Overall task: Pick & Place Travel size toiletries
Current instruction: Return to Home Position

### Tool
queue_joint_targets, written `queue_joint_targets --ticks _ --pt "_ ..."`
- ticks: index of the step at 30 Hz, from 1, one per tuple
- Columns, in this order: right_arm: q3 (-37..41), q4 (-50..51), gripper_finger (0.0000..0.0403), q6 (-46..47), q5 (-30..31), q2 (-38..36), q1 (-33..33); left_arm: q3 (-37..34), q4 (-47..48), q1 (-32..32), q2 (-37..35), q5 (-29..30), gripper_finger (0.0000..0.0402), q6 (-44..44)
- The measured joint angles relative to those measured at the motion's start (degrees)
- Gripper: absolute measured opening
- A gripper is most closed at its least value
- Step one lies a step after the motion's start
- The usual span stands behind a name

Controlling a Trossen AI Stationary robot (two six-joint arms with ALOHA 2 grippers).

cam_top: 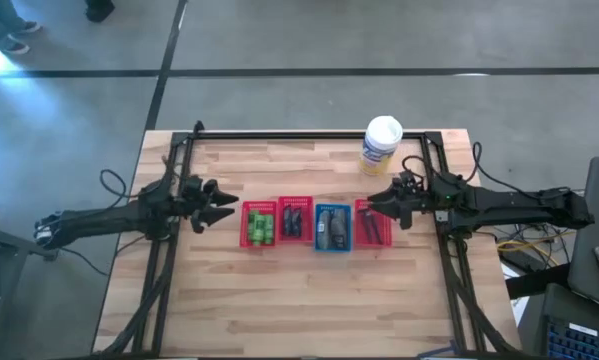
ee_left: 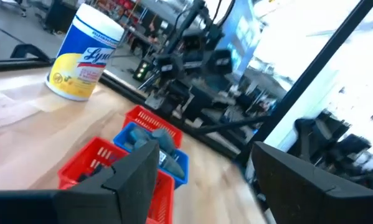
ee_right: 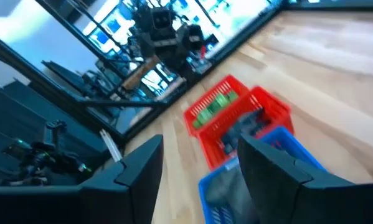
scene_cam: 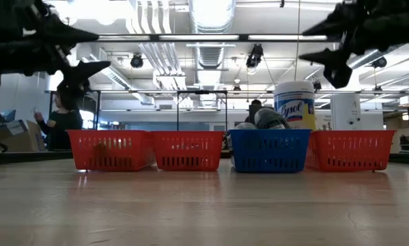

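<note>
At mid-table a blue bin (cam_top: 332, 248) sits in a row of four baskets. Grey tubes (cam_top: 331, 228) lie heaped inside it, and their tops show above its rim in the low view. Just beside the bin on the left arm's side is a red basket (cam_top: 295, 240) of dark packets (cam_top: 294, 218). Next out on that side, another red basket holds green pieces (cam_top: 260, 226). On the bin's other side, a third red basket holds black sticks (cam_top: 372, 228). Behind the bin, toward the table's (cam_top: 279, 300) far edge and well apart from it, stands a white canister (cam_top: 381, 146).

The left gripper (cam_top: 227, 207) hangs in the air beyond the basket of green pieces, on the side away from the bin, pointing toward the row. Its fingers are spread wide with nothing between them. The right gripper (cam_top: 372, 204) hangs over the far end of the basket of sticks, near the bin, and the low view shows it raised well off the table. Its fingers too are spread apart and carry nothing.
</note>
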State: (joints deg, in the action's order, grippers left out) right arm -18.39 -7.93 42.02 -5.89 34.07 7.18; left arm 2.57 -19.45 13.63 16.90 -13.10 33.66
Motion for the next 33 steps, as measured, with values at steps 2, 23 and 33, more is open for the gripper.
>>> queue_joint_targets --ticks 2,23,33 --pt "1.7 0.1 0.02 0.0 0.0 -0.2 0.0 -2.1 1.4 0.0 -2.4 0.0 0.0262 1.9" --pt "17.9 4.4 0.014 0.0 -0.1 0.2 0.0 -2.1 9.8 -1.1 -6.9 1.1 0.0262 3.7" --pt "17.9 5.8 0.011 0.0 -0.2 0.5 0.0 -2.1 16.6 -4.8 -16.8 -2.9 0.0262 -18.9"
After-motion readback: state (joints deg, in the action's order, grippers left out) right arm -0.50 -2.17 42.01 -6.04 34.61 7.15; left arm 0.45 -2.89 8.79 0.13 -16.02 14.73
